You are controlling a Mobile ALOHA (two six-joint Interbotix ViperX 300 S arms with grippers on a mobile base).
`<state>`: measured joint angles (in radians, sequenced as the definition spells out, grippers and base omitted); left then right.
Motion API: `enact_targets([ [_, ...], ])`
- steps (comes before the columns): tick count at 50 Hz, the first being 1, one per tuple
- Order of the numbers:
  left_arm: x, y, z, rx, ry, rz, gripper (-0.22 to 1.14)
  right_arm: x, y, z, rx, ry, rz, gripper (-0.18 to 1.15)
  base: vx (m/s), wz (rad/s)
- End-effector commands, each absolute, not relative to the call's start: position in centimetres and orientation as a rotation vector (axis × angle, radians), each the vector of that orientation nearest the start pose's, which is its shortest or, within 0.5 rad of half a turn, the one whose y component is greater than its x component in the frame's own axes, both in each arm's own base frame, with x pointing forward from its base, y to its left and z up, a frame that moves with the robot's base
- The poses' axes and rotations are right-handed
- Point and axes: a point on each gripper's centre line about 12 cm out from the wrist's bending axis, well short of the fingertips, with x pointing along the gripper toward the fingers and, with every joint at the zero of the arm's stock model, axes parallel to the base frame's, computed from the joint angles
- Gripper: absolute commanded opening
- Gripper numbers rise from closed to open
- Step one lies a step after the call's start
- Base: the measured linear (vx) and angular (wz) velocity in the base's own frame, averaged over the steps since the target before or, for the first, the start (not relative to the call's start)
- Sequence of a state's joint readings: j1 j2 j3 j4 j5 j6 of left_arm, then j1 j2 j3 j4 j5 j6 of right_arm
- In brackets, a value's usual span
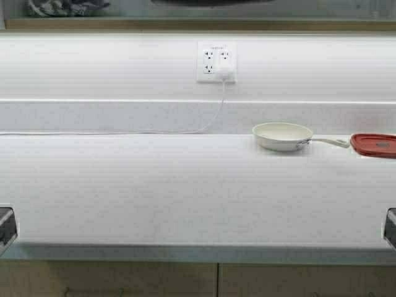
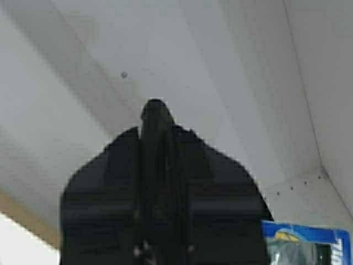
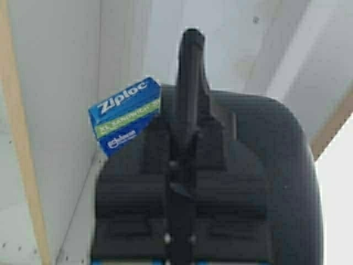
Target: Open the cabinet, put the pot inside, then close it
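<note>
The black pot (image 2: 220, 193) is up inside the open cabinet (image 2: 231, 61), whose pale grey walls surround it. My left gripper (image 2: 156, 110) is shut on one side of the pot, its fingers pressed together. My right gripper (image 3: 191, 41) is shut on the other side of the pot (image 3: 265, 165), with the cabinet's tan front edge (image 3: 22, 165) beside it. In the high view the cabinet's tan bottom edge (image 1: 198, 25) shows, with a strip of its inside above. The pot's dark underside shows at the top of that view, and both grippers are out of it.
A blue Ziploc box (image 3: 126, 115) stands in the cabinet, close against the pot; it also shows in the left wrist view (image 2: 306, 243). On the white counter (image 1: 154, 185) sit a small white frying pan (image 1: 283, 136) and a red lid (image 1: 374, 145). A cord hangs from a wall outlet (image 1: 216, 62).
</note>
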<state>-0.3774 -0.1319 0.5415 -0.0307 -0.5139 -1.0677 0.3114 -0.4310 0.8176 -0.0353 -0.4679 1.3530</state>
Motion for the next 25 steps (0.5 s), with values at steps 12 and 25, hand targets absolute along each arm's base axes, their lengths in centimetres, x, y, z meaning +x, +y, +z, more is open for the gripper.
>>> enact_targets([
  [12,37.2,-19.9,36.3,-1.064,0.071,-0.543,0.02,31.4,11.3,35.5,1.26,0.095,0.411,0.06,0.26,0.13],
  [25,37.5,-20.7,36.2,-1.07,0.082,-0.555,0.02,31.3,11.3,36.0,1.256,0.108,0.398,0.06,0.22,0.09],
])
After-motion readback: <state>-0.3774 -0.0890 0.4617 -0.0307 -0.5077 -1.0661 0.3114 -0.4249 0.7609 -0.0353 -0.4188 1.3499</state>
